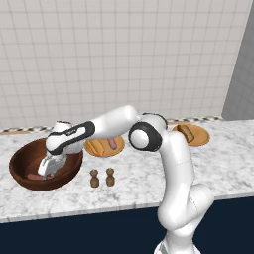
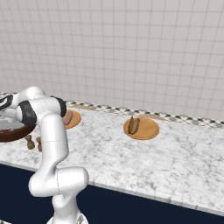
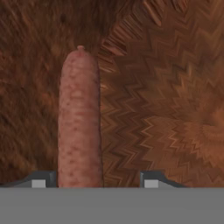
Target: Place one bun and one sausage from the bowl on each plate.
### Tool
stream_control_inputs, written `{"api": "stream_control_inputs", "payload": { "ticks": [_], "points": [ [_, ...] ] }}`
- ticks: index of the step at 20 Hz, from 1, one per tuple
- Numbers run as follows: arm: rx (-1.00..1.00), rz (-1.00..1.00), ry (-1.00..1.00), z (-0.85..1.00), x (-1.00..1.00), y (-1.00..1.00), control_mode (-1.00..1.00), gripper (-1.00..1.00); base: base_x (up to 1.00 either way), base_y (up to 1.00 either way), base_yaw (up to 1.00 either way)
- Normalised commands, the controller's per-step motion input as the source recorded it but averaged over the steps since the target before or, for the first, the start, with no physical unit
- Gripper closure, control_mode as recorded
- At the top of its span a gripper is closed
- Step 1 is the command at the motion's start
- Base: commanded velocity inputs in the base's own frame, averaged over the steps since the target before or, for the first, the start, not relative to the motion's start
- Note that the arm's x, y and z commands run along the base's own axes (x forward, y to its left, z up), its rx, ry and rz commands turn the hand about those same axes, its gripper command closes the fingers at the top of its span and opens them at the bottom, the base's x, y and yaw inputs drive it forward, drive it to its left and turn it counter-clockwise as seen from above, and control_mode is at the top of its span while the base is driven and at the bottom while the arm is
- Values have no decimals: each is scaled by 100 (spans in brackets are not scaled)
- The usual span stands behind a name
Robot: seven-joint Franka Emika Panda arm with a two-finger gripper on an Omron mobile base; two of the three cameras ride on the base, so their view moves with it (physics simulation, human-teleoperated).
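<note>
The arm reaches left across the marble counter (image 1: pixel 223 158), its gripper (image 1: pixel 45 171) lowered inside the dark reddish-brown wooden bowl (image 1: pixel 20 171) at the counter's left end. In the hand view a sausage (image 3: pixel 80 118) lies on the bowl's wood-grain floor, running lengthwise between the two fingertips (image 3: pixel 151 180), close against one tip and apart from the other; the jaws stand partly open with no grip evident. Two tan plates lie behind: the near plate (image 1: pixel 94 148) carries a bun and a sausage, and the far plate (image 1: pixel 201 136), toward the right, also holds food. Two small brown shakers (image 1: pixel 101 177) stand just to the right of the bowl.
</note>
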Motion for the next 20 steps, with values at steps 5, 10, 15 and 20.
{"api": "stream_control_inputs", "payload": {
  "ticks": [5, 10, 15, 20],
  "points": [
    [-9, 5, 7, -41, 2, 57, -100, -100, 0, 0, 0],
    [-5, 9, -12, -29, 7, 24, -100, -100, 0, 0, 0],
    [-7, 17, 20, -54, -6, 28, -100, -100, 0, 0, 0],
    [-9, 19, -2, -82, 0, 10, -100, 100, 0, 0, 0]
  ]
}}
